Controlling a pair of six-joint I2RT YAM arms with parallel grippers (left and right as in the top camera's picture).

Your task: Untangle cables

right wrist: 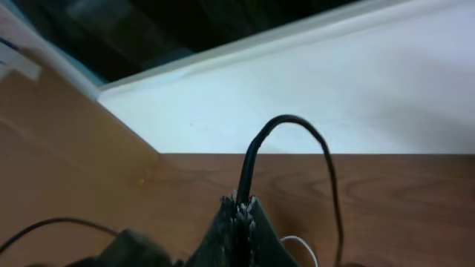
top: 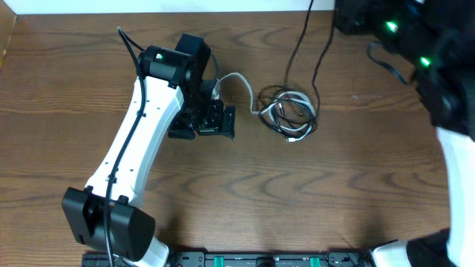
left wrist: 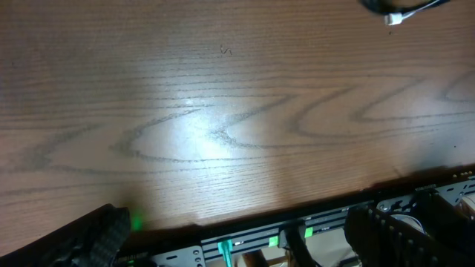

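The cables (top: 288, 113) lie in a small tangle of black and white loops at the table's middle. A white cable (top: 241, 80) runs from the tangle leftward to beside my left gripper (top: 206, 130), which hangs open over bare wood, left of the tangle and holding nothing. In the left wrist view its fingers (left wrist: 89, 236) stand far apart, and a white plug end (left wrist: 393, 19) shows at the top right. Two black strands (top: 306, 33) climb from the tangle towards the top edge. My right gripper (right wrist: 243, 206) is shut on a black cable (right wrist: 286, 119), which arches up out of the jaws.
The right arm's dark body (top: 401, 33) with green lights fills the overhead view's top right corner. A black rail (top: 260, 259) lines the table's front edge. A white wall (right wrist: 319, 89) stands behind the table in the right wrist view.
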